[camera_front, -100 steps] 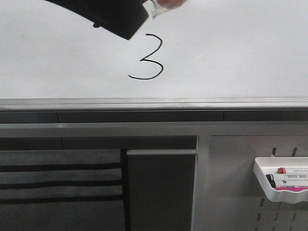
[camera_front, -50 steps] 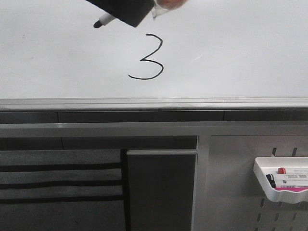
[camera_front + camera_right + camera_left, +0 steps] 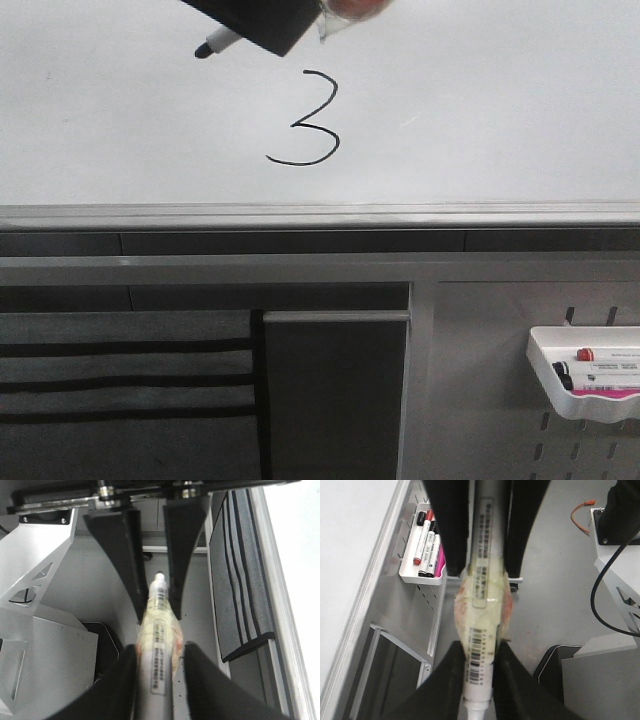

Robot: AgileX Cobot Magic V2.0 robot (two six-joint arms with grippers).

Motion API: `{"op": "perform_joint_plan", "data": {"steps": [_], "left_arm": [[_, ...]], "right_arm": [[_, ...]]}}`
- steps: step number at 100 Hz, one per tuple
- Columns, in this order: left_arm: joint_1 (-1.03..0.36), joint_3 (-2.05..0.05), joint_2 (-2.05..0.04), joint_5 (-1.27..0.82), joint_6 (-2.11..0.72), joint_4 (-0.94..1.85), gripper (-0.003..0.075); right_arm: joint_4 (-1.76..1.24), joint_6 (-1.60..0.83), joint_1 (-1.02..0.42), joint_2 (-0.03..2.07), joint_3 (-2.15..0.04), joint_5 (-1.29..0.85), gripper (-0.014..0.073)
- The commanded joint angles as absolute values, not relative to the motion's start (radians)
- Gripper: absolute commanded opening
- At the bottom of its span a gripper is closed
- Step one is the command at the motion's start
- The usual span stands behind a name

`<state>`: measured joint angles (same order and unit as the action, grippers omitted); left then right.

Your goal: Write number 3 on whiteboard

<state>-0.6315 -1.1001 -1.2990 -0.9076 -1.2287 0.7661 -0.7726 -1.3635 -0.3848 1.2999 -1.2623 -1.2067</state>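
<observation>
White tray (image 3: 585, 400) on grey pegboard (image 3: 500, 400) holds red, black, pink markers, far below claws. Black number 3 (image 3: 306, 120) on whiteboard (image 3: 500, 100), just below left gripper (image 3: 478, 680) and right gripper (image 3: 157, 670), both pinching taped marker (image 3: 480, 605).

Black number 3 (image 3: 305, 118) on the white whiteboard (image 3: 500, 110).

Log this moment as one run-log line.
stage: digit written | number 3 complete on whiteboard | left gripper shut on marker | right gripper shut on marker | tip off board
</observation>
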Motion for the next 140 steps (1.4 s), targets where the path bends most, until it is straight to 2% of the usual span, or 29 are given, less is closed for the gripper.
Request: {"op": "perform_joint_plan", "data": {"steps": [1,22,43,60,76,90,107,140], "left_arm": [[-0.640,-1.133,-1.276,-0.887,-1.228,0.812,0.0076],[-0.634,-1.133,-1.276,-0.872,-1.192,0.731,0.0076],[-0.535,-1.126,-1.274,-0.729,-0.933,0.519,0.0076],[-0.367,-1.036,-1.273,-0.480,-0.704,0.482,0.0076],[-0.264,-0.907,-1.273,-0.198,-0.623,0.546,0.0076],[-0.248,-0.855,-1.284,-0.033,-0.623,0.585,0.0076],[-0.248,-0.848,-1.321,0.067,-0.623,0.586,0.0076],[-0.248,-0.848,-1.377,0.116,-0.623,0.586,0.0077]], "right_arm": [[-0.802,-1.363,-0.379,1.269,-1.297,-1.198,0.0306],[-0.598,-1.201,-0.358,1.194,-1.357,-1.189,0.0315],[-0.457,-0.953,-0.204,1.077,-1.368,-1.211,0.0315],[-0.453,-0.869,-0.077,1.012,-1.329,-1.219,0.0315],[-0.453,-0.866,-0.059,0.992,-1.286,-1.217,0.0315],[-0.454,-0.866,-0.059,0.992,-1.263,-1.217,0.0315],[-0.458,-0.866,-0.059,0.992,-1.261,-1.217,0.0315],[-0.472,-0.866,-0.059,0.992,-1.261,-1.217,0.0315]]}}
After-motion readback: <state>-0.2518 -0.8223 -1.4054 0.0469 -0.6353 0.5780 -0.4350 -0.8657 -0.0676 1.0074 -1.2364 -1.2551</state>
